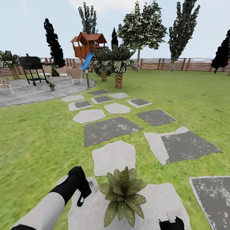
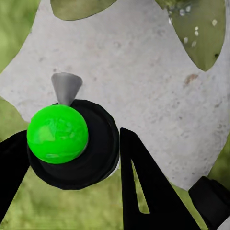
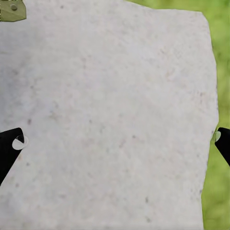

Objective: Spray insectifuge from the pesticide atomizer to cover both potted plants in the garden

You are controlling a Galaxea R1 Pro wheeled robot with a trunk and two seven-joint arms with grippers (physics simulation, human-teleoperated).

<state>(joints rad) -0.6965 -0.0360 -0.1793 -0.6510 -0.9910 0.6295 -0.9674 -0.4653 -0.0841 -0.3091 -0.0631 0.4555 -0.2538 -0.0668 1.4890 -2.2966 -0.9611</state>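
Observation:
A low potted plant (image 1: 123, 195) stands on a pale stepping stone (image 1: 159, 198) right in front of me, its pointed leaves (image 2: 201, 33) dotted with whitish specks. Just left of it, my left gripper (image 1: 83, 191) is shut on the pesticide atomizer (image 2: 79, 143); in the left wrist view, its bright green mark (image 2: 57, 134) and grey nozzle (image 2: 66, 86) face the stone near the leaves. A second small potted plant (image 1: 51, 85) sits far off on the paved circle (image 1: 28, 92). My right gripper (image 1: 172, 221) hangs open over the bare stone (image 3: 115, 96), fingers (image 3: 9, 148) wide apart.
Flat stepping stones (image 1: 110, 127) lead across the lawn toward the paved circle, where a black grill (image 1: 32, 65) and wicker chairs (image 1: 72, 74) stand. Palms (image 1: 118, 64), a wooden playhouse (image 1: 88, 43) with a blue slide, tall trees and a slatted fence (image 1: 179, 64) line the far side.

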